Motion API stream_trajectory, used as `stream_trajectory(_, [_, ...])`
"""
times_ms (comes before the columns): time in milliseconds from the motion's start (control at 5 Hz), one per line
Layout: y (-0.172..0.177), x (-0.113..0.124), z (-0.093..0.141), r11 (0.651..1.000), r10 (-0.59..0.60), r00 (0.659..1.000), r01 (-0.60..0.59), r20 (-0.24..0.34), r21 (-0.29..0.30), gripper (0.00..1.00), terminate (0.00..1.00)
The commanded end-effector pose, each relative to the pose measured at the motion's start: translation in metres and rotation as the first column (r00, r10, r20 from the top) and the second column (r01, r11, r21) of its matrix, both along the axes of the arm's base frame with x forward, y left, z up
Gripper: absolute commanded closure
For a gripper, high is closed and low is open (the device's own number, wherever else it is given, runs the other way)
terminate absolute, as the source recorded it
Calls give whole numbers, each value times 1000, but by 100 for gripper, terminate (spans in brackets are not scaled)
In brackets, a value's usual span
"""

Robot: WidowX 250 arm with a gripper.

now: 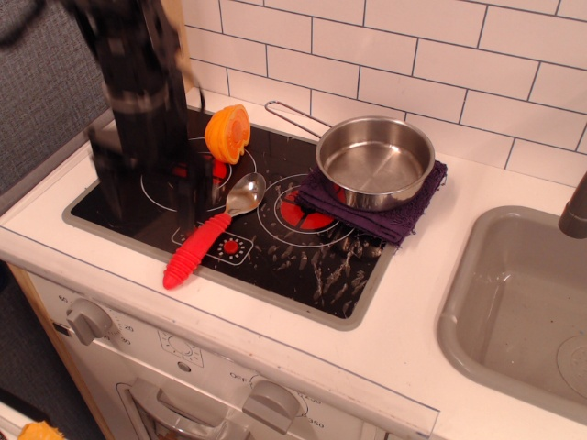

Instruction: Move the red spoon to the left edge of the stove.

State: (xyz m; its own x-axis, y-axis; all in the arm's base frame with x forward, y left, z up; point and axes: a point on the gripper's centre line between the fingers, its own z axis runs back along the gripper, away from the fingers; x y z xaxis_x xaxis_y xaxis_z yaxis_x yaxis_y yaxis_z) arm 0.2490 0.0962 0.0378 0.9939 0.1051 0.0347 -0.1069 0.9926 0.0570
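Observation:
The red spoon (204, 240) lies on the black stove (303, 266), its silver bowl pointing to the back right between the two burners and its red handle reaching the front rim. My gripper (151, 197) is motion-blurred and hangs low over the left burner, just left of the spoon. Its jaws look spread apart and hold nothing. The arm hides most of the left burner.
An orange half-fruit toy (227, 133) stands at the back of the left burner. A steel pot (374, 160) sits on a purple cloth (404, 218) at the back right edge of the right burner. A grey sink (523, 302) is to the right. White counter surrounds the stove.

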Motion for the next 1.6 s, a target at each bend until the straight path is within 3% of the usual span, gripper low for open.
stream_trajectory(0, [-9,-2,-29,999,-34,998,33,-45,-12,0,0])
stream_trajectory(200, [-11,-1,-34,999,-35,998,35,-52,-11,0,0])
stream_trajectory(400, [-11,-2,-34,1000,-31,998,31,-53,0,100,0])
stream_trajectory(800, [-13,-2,-32,999,-26,998,28,-59,31,100,0])
stream_trajectory(1000, [-5,0,-15,999,14,999,-12,-36,50,100,0])
stream_trajectory(1400, [32,15,38,1000,16,998,-14,56,-28,100,0])
